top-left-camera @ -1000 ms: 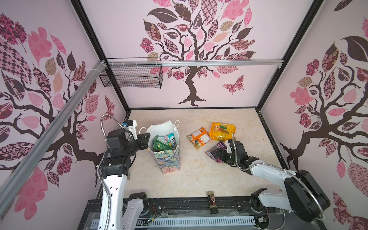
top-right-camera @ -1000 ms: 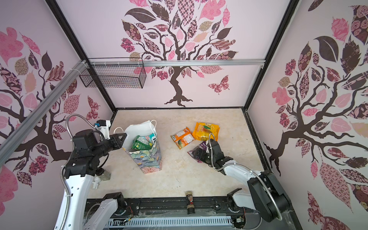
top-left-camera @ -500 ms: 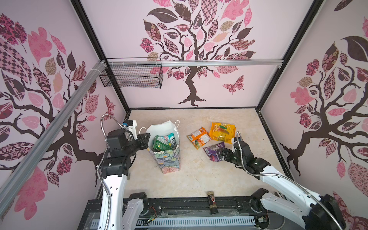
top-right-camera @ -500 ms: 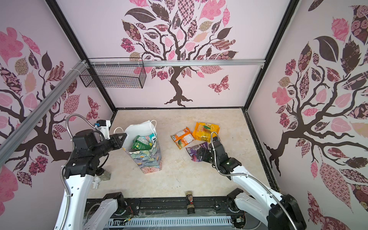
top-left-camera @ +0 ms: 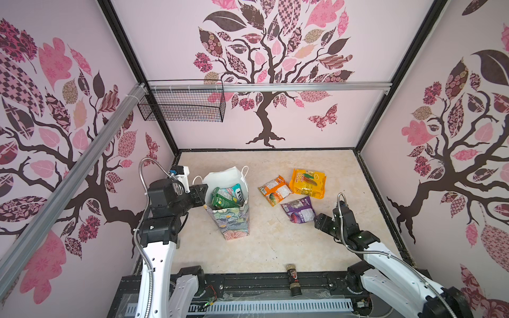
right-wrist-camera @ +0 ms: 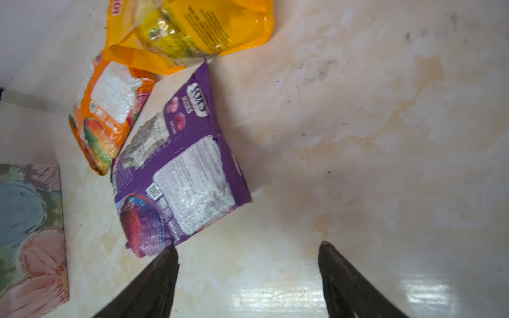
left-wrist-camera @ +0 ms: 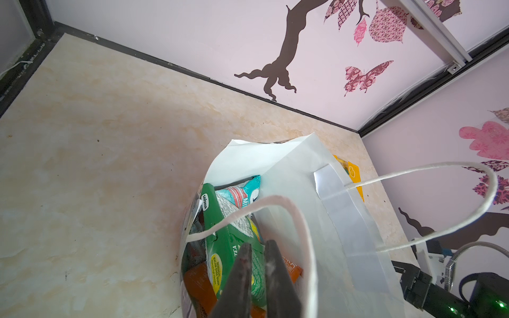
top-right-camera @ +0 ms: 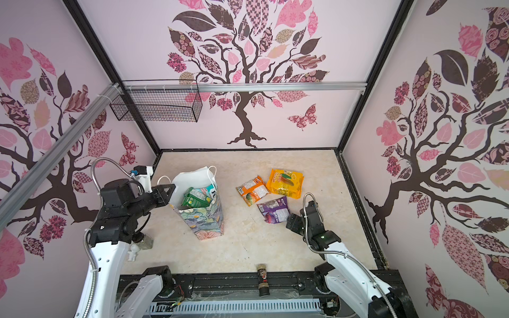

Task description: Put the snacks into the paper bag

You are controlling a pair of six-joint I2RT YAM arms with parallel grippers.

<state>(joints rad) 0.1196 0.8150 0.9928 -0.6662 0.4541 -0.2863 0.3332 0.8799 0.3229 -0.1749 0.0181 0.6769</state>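
At the left, the black left hand (left-wrist-camera: 259, 243) is placed at the left rim of the tall floral-printed paper bag with white cord handles (top-left-camera: 231, 220), which stands upright on the marbled beige worktop (top-left-camera: 275, 247). Its fingers are drawn almost together over the bag's mouth. Whether a fold of paper is pinched between them cannot be told. Inside the white-lined bag a glossy green plastic packet (top-left-camera: 223, 199) and a teal plastic packet (top-left-camera: 237, 190) are seen on end, with others beneath.

To the right of the bag, across a bare strip of worktop, three snacks lie flat outside it. A glossy orange plastic packet (top-left-camera: 274, 190) comes first, and a larger yellow plastic packet (top-left-camera: 308, 183) lies right of it. A purple plastic packet marked FOX'S (top-left-camera: 298, 209) is the nearest of the three.

Further right, the black right hand (right-wrist-camera: 248, 245) is held low, its fingers spread wide with nothing between them. The purple plastic packet lies to the left of this hand and slightly farther off. Its long axis runs roughly left to right, with the right end towards the hand. In the right wrist view one fingertip (right-wrist-camera: 165, 261) is just beside the packet's near edge, while the gap between the fingers faces bare worktop — so the packet is judged to lie beside the opening, not within it. The right arm is much the nearer. A small shift leftward is judged to be needed before any closing, and the carry would then run leftward to the bag's mouth.
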